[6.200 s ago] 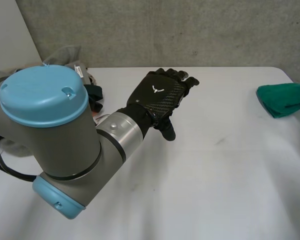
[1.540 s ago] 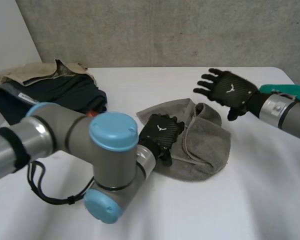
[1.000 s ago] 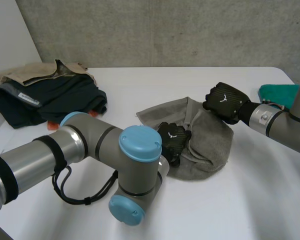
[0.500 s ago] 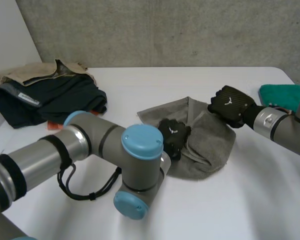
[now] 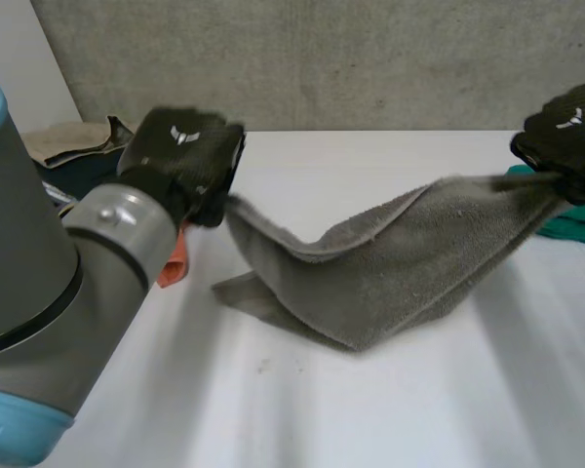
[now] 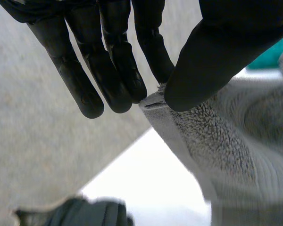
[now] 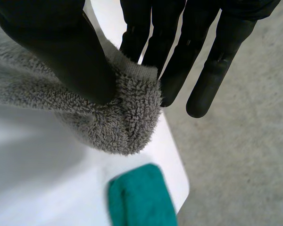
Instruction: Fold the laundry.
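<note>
The grey towel [image 5: 390, 258] is held stretched between the two hands above the white surface [image 5: 390, 419], and its sagging middle hangs in the air above that surface in a loose fold. One corner is pinched by the left hand [image 5: 180, 156], with the hem caught between the thumb and the straight fingers [image 6: 118, 66]. The opposite end is gripped the same way by the right hand [image 5: 565, 132], where a bunched corner is clamped between thumb and fingers. The hands are set well apart, presumably so that the cloth is drawn out to its full length and can be laid flat before any fold is made. A green cloth [image 7: 141, 197] lies near the surface's edge just beside the right hand, and a pile of clothes [image 5: 73, 146] lies beyond the left hand. Only the pile is judged to be laundry not yet handled.
</note>
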Controlling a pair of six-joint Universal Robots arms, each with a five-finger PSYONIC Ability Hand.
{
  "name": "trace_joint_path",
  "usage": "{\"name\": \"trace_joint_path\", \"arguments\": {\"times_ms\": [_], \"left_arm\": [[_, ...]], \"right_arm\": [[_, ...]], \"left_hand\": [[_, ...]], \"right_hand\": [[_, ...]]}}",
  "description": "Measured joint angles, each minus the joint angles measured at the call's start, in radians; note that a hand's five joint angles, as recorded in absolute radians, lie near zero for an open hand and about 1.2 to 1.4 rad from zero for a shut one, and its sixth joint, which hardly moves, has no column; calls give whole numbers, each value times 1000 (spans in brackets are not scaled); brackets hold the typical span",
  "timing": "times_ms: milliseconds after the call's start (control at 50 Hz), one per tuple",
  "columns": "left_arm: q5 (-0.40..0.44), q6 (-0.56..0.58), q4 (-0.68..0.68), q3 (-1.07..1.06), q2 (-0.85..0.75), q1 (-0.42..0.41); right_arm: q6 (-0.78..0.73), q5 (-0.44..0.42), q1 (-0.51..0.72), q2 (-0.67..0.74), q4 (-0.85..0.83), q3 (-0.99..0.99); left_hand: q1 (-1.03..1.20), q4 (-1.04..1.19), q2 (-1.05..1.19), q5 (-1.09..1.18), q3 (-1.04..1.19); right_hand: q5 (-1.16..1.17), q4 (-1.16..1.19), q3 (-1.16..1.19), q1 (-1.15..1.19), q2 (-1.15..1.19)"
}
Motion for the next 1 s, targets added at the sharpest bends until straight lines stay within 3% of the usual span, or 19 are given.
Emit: {"name": "trace_joint_path", "arguments": {"times_ms": [160, 320, 420, 480, 580, 600, 640, 720, 1000], "left_arm": [[1, 88, -12, -94, -68, 46], [0, 129, 55, 111, -321, 67], [1, 149, 131, 439, -450, 104], [3, 158, 230, 632, -492, 122], [23, 163, 462, 774, -482, 145], [23, 163, 462, 774, -482, 145], [38, 161, 561, 744, -444, 158], [56, 156, 607, 602, -384, 168], [98, 118, 607, -60, -310, 183]], "right_arm": [[-54, 20, -4, 5, 125, 49], [-67, 39, 7, 224, 48, -28], [9, 84, 19, 321, -159, -208], [82, 104, 28, 340, -373, -294], [209, 116, 37, 314, -796, -297], [209, 116, 37, 314, -796, -297], [262, 114, 39, 281, -969, -227], [294, 100, 40, 246, -1036, -111], [297, 52, 35, 241, -753, 293]], "left_hand": [[0, 0, 2, 0, 4], [0, 1, 3, 0, 4], [0, 4, 3, 0, 4], [0, 4, 4, 0, 4], [0, 4, 4, 0, 4], [0, 4, 4, 0, 4], [0, 4, 4, 0, 4], [0, 4, 4, 1, 4], [1, 4, 4, 13, 4]], "right_hand": [[0, 0, 3, 0, 0], [0, 0, 3, 0, 0], [0, 0, 4, 0, 0], [0, 0, 4, 0, 0], [17, 0, 4, 0, 0], [17, 0, 4, 0, 0], [24, 0, 4, 0, 0], [24, 1, 4, 0, 0], [24, 1, 4, 0, 10]]}}
